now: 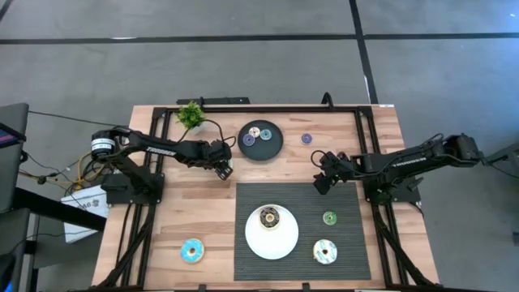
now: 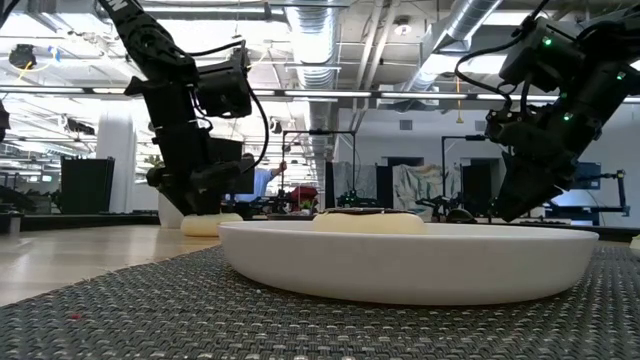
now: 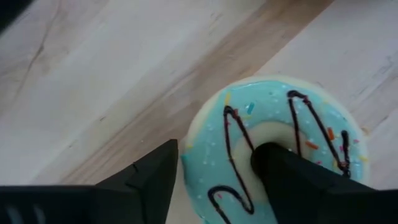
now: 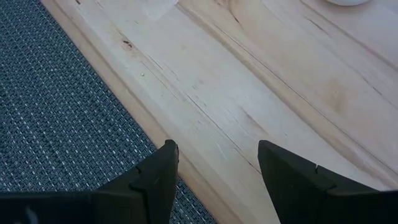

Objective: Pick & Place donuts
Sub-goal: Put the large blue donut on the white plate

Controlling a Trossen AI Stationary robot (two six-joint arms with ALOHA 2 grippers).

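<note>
My left gripper is open and low over the wood, just left of the black plate. It stands over a turquoise-iced donut with dark drizzle and sprinkles. One finger is in the donut's hole and the other is outside its rim. In the low view this donut lies flat on the table below the gripper. My right gripper hangs open over bare wood at the far edge of the grey mat. A brown donut sits on the white plate. My left gripper comes at the turquoise donut from above. Its fingers straddle one side of the ring, one in the hole and one outside. The donut lies flat on the table. I cannot tell whether the fingers touch it.
A blue donut lies on the wood near the front edge. A white-green donut and a green mini lie on the mat. The black plate holds three minis. A purple mini and a small plant sit near the far edge.
</note>
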